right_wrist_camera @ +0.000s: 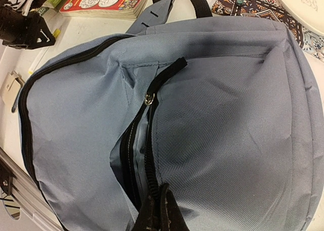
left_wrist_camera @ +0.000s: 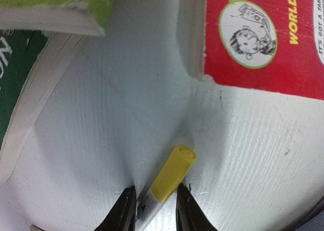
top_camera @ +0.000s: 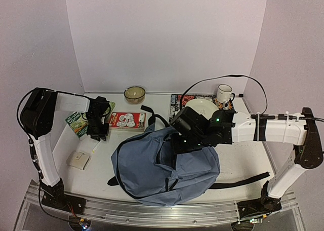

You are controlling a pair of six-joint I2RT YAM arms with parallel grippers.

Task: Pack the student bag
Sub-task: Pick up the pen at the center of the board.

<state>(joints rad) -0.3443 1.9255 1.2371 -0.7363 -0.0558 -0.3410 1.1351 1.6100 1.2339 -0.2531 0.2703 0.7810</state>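
two slips possible. left gripper (left_wrist_camera: 156,191) astride yellow marker (left_wrist_camera: 172,172) just beside red book (left_wrist_camera: 263,38), grasp unconfirmed: could roll or squirt free. right gripper (right_wrist_camera: 161,203) clenched on student bag (right_wrist_camera: 217,114), right of red book: could lose fabric.

The student bag (top_camera: 167,167) lies near, mid-table (top_camera: 243,160); beyond it to the left lies a book (top_camera: 127,120), a bowl (top_camera: 134,93) behind that; plate (top_camera: 201,108) and mug (top_camera: 224,93) sit far right; a marker (left_wrist_camera: 172,175) lies just left of the book, between the left gripper's (left_wrist_camera: 156,210) fingers.
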